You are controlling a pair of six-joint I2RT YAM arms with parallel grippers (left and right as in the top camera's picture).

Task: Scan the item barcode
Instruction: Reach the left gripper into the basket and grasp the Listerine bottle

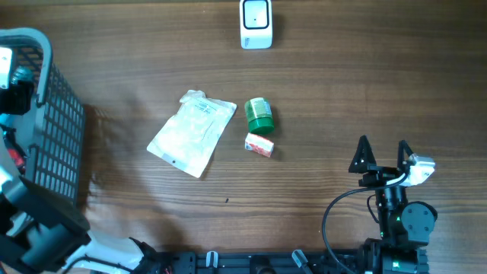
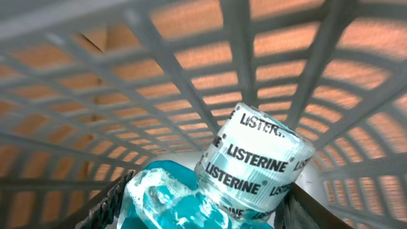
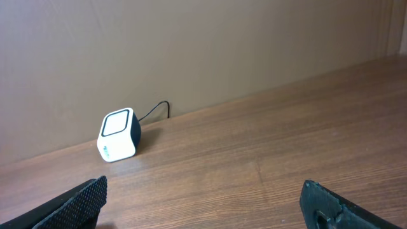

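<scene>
Closest to our left wrist camera, a clear plastic mouthwash bottle point(image 2: 254, 165) filled with blue-green liquid fills the lower half of the view. Its neck is wrapped in a white band printed over and over with the word Listerine. Our black left fingers point(image 2: 105, 203) sit on either side of it, opening and letting go of it. The bottle lies tilted inside a dark grey plastic mesh basket point(image 2: 159, 44), whose lattice walls curve around it on every side.

From overhead, we see the basket standing at the left edge of a brown wood-grain counter point(image 1: 342, 84), with our left arm reaching down into it.

- Just right of the basket lies a flat, clear plastic pouch point(image 1: 192, 133) with pale contents.
- Farther right of the basket stands a small green round jar point(image 1: 259, 116), with a little red and white packet point(image 1: 259, 144) touching or almost touching its near side.
- Well to the right of the basket, at the counter's far edge, sits a white cube-shaped barcode scanner point(image 1: 256, 23) with a dark window and a thin black cable.
- Farthest right of the basket, at the near edge, our right fingers point(image 3: 76, 200) are spread wide and released, holding nothing and pointing toward the far edge.
</scene>
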